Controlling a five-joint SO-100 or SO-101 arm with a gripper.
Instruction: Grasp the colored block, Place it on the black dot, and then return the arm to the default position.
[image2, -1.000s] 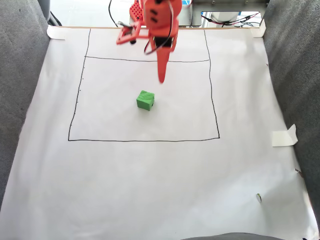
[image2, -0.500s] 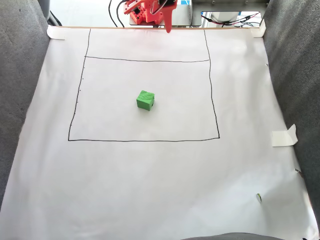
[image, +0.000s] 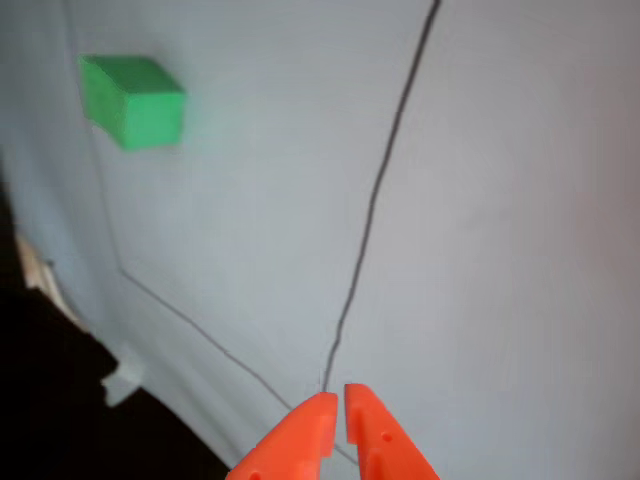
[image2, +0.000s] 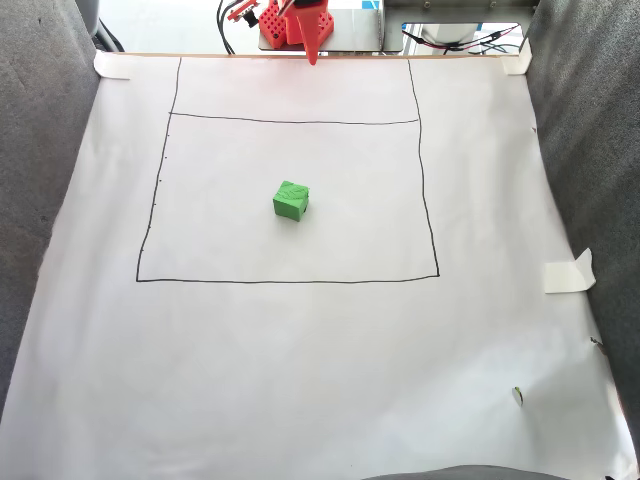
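Observation:
The colored block (image2: 290, 200), a small green cube, rests on the white paper inside the drawn rectangle, near its middle. In the other view the block (image: 135, 100) lies at the upper left, far from the fingers. My orange gripper (image2: 312, 55) is drawn back to the far edge of the sheet, pointing down, well clear of the block. Its two pointed fingertips (image: 318, 410) stand almost together with nothing between them, so the gripper (image: 335, 402) is shut and empty. The black dot is hidden.
Thin drawn lines (image2: 290, 281) frame a rectangle on the paper (image2: 300, 380). Grey fabric (image2: 40, 200) flanks both sides. Tape tabs (image2: 568, 272) hold the sheet's edges. Cables and hardware (image2: 450, 35) sit behind the far edge.
The arm has pulled back from above the block to the far edge of the sheet. The green block has stayed in place.

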